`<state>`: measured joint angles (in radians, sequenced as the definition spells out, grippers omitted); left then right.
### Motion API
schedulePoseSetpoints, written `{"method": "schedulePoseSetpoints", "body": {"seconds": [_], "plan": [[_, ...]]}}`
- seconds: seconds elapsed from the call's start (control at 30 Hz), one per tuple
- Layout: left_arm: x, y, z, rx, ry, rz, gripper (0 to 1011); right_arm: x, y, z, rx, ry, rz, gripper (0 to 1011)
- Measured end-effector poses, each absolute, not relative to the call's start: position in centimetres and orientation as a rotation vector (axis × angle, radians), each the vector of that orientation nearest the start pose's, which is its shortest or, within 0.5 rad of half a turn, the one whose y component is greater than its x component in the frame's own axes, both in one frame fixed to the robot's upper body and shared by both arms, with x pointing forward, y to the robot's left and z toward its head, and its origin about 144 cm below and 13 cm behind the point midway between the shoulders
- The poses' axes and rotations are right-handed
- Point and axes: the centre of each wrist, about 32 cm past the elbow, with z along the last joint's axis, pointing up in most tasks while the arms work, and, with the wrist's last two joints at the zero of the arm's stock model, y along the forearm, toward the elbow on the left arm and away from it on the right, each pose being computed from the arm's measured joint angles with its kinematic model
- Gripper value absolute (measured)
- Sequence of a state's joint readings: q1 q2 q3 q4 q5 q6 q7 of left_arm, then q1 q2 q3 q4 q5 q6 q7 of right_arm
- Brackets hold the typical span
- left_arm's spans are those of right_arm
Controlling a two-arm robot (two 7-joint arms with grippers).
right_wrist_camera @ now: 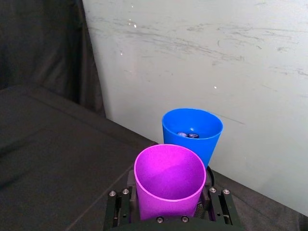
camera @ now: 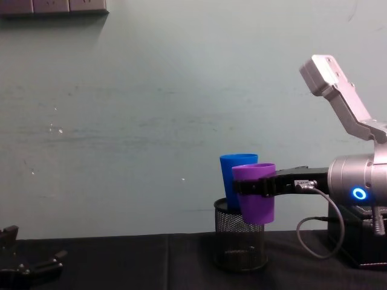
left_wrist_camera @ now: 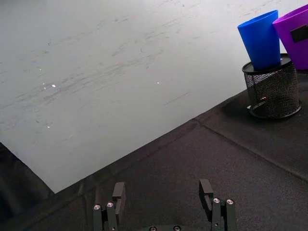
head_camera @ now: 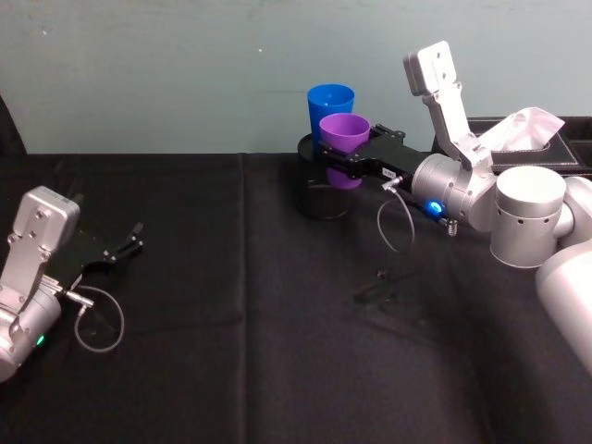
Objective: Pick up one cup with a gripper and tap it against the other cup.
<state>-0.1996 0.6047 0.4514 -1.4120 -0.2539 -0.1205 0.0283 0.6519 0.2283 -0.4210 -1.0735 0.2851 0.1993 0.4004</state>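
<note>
One right end effector (head_camera: pixel 344 154) clamping purple cup (head_camera: pixel 344 148), seemingly touching blue cup (head_camera: pixel 329 109)

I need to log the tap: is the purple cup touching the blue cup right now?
Cannot tell. In the right wrist view the purple cup overlaps the blue cup, and the other views likewise show neither gap nor contact.

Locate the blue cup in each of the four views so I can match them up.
Head view: blue cup at top centre, behind the purple cup.
Left wrist view: upper right, standing in the mesh pen holder.
Right wrist view: centre, just beyond the purple cup.
Chest view: centre right.
Shared landmark: the purple cup beside it.
</note>
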Motion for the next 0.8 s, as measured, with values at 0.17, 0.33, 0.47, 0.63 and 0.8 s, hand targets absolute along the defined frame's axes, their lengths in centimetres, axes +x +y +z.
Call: {"method": "schedulePoseSetpoints", "body": {"seconds": [0.17,0.33,0.47,0.63,0.8], "plan": [[48.86,30.97,113.98,0.304,-0.285,1.248,1000,62.01,-21.57,122.80,-0.209,0.022,-0.940,736],[48.86,30.97,113.98,0.304,-0.285,1.248,1000,62.01,-21.57,122.81,-0.209,0.021,-0.940,736],[48.86,30.97,113.98,0.304,-0.285,1.248,1000,62.01,-21.57,122.81,-0.209,0.021,-0.940,736],[48.86,30.97,113.98,0.304,-0.285,1.248,1000,62.01,-21.57,122.80,-0.209,0.022,-0.940,736],[48.86,30.97,113.98,0.304,-0.285,1.248,1000,62.01,-21.57,122.80,-0.209,0.022,-0.940,736]]}}
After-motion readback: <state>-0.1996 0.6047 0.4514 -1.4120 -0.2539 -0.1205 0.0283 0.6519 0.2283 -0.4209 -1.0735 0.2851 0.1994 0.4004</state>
